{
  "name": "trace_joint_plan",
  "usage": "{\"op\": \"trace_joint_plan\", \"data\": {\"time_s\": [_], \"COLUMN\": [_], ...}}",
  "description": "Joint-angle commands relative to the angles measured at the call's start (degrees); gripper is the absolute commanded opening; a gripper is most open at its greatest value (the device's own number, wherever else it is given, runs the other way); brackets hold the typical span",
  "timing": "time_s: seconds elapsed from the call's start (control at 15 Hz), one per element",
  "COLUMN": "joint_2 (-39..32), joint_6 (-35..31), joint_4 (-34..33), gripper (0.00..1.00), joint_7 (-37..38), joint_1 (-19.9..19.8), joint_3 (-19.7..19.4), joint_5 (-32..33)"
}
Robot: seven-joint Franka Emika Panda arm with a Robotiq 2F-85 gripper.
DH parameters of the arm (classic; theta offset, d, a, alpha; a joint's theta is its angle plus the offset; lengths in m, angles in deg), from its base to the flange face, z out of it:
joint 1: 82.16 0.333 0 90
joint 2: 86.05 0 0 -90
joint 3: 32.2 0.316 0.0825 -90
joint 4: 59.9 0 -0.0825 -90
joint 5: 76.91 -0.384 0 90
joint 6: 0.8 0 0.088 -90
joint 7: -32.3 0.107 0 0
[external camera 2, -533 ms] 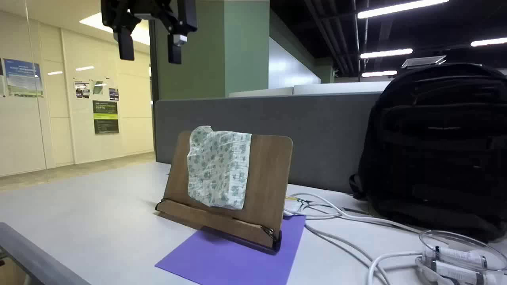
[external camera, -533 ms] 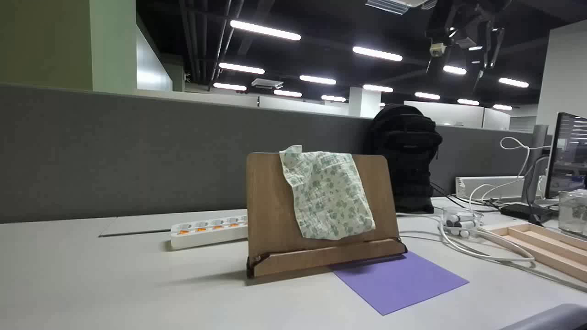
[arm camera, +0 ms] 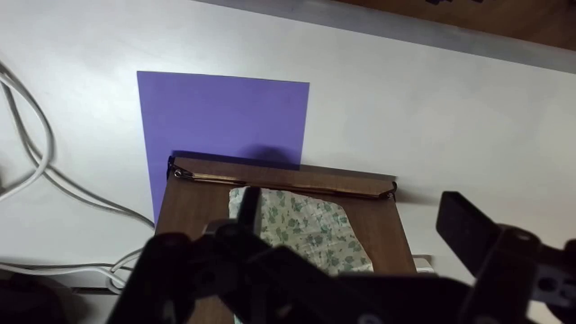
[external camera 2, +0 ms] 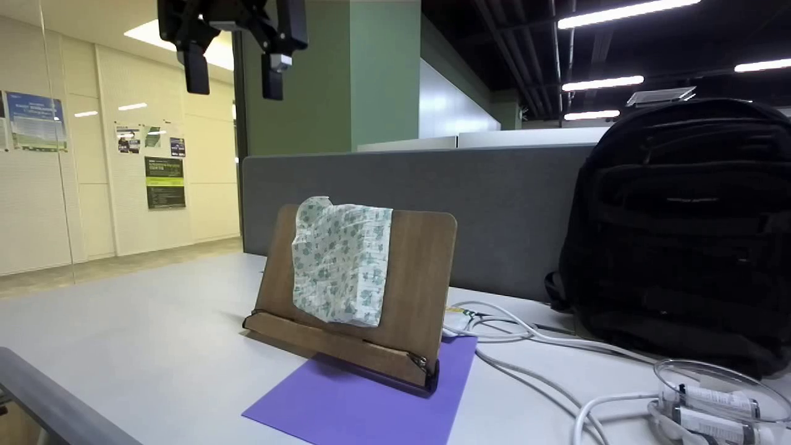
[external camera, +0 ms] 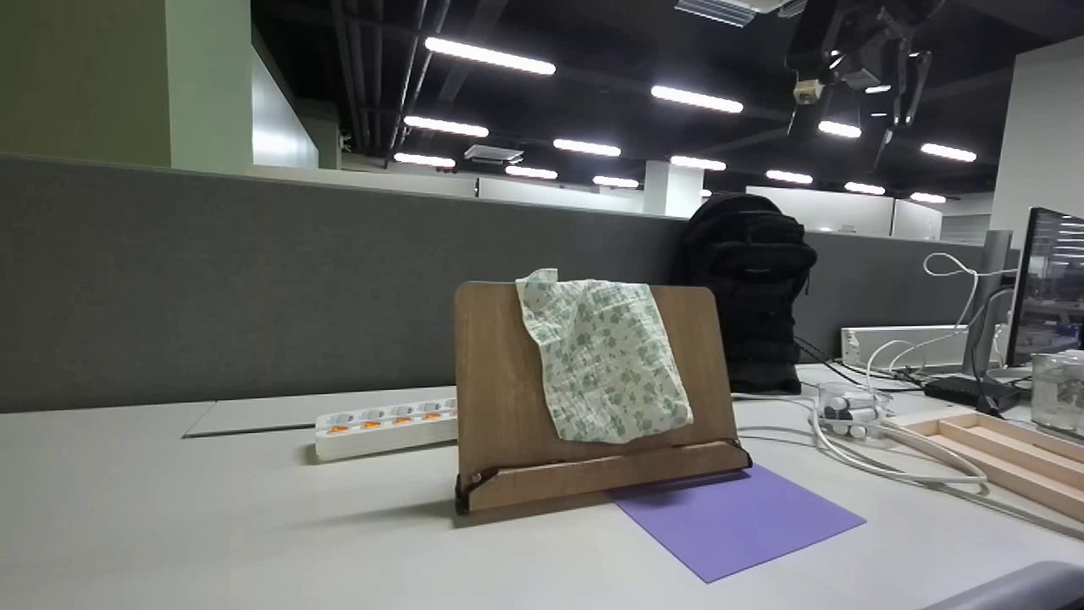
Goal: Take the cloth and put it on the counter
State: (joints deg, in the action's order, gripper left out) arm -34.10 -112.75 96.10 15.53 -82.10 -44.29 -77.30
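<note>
Cloth (external camera: 611, 366) hanging down the front of the wooden stand (external camera: 498, 373)

Well above the stand, the gripper (external camera 2: 235, 83) has its fingers spread wide; under the stand are the counter (external camera 2: 154, 318) and part of a purple sheet (external camera 2: 377, 411).

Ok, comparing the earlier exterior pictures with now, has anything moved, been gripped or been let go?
Nothing visibly moved in either exterior view, and nothing was gripped or let go. The floral cloth still lies draped on the wooden book stand, the purple sheet stays partly under that stand on the counter, and the jaws remain open, clear of the cloth.
</note>
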Motion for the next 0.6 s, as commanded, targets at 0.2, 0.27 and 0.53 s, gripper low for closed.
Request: {"op": "trace_joint_plan", "data": {"time_s": [0.2,0.27,0.53], "joint_2": [-1.4,-2.4,-9.6], "joint_6": [-3.9,-5.6,-16.2], "joint_4": [0.0,-0.3,-2.1], "gripper": [1.00,1.00,1.00], "joint_7": [4.8,5.6,11.7], "joint_1": [-1.2,-1.0,-0.3], "joint_3": [3.8,4.7,10.0], "joint_5": [-0.2,-0.1,-0.3]}}
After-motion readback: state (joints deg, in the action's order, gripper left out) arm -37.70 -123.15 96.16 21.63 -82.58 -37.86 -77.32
